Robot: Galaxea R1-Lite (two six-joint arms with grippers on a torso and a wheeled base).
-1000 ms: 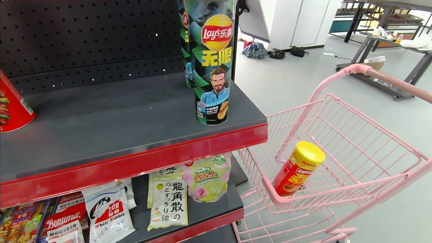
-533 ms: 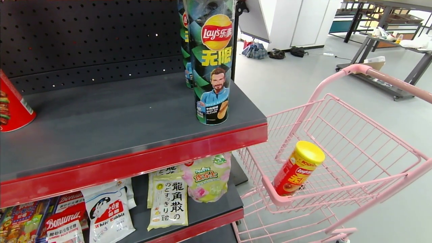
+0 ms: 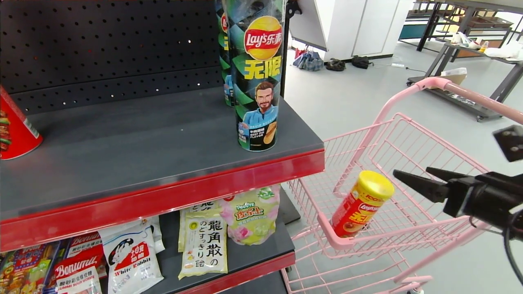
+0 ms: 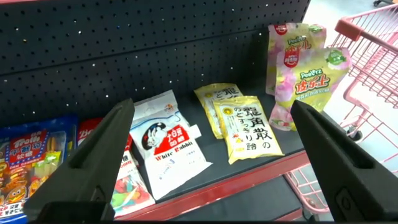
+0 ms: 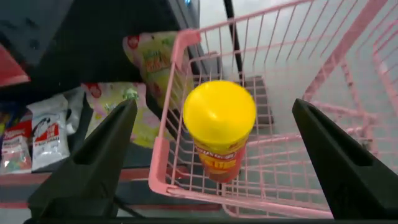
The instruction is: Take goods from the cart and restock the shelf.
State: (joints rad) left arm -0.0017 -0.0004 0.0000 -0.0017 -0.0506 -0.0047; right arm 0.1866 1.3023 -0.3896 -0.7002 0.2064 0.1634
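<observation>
One can (image 3: 361, 204), base hidden behind cart (image 3: 433, 83) rail; right gripper (image 3: 410, 170) cut off.

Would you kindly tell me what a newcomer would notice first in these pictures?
The pink cart beside the shelf stands out, with a yellow-lidded red can leaning in one corner. The right pincer hovers open beside that can's lid. A tall dark chip can stands upright near the upper shelf board's front edge.

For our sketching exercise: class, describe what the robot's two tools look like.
Both the right tool and left tool are matte black, each with two flat fingers tapering to points. A black cable loops behind the right one.
</observation>
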